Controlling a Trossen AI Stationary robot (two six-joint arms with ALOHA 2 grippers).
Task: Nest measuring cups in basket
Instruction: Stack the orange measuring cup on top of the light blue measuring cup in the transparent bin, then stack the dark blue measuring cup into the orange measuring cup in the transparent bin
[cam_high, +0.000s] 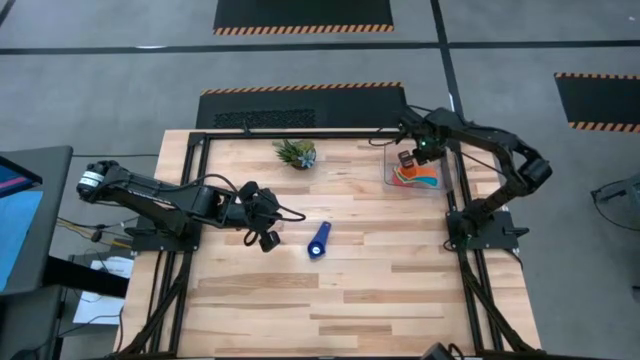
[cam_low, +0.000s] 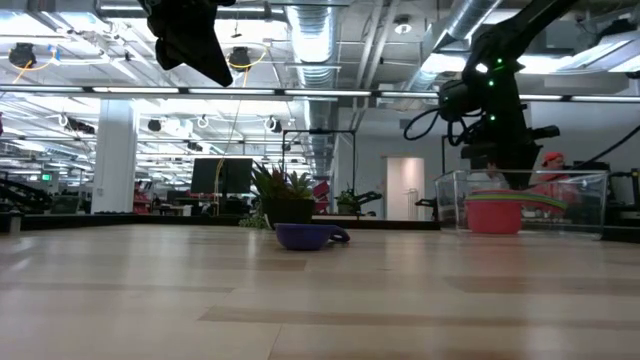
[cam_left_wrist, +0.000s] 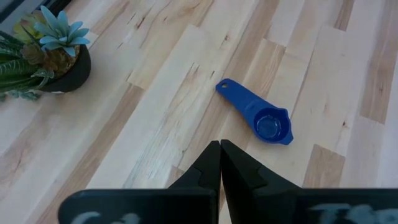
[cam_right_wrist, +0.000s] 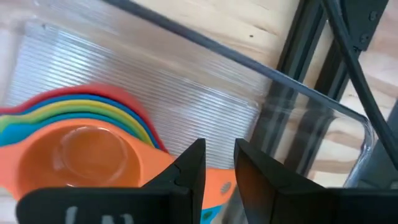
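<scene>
Wood table (cam_high: 350, 290): blue cup (cam_high: 318, 241) lies at center, alone. Left gripper (cam_high: 266, 238), fingers pressed together, at its 9 o'clock; spread them before descending. Right gripper (cam_high: 412, 158), part-spread and w/ nothing pinched, sits over basket (cam_high: 448, 172) at 2 o'clock, orange cup (cam_right_wrist: 81, 155) topping the stack.

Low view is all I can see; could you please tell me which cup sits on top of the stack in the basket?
Observer: The orange cup, nested uppermost in the basket.
Operator: Is the right gripper holding it?
Observer: No; it hovers over its handle, fingers apart.
Operator: And the left gripper?
Observer: Shut and empty, beside the dark blue cup on the table.
</scene>
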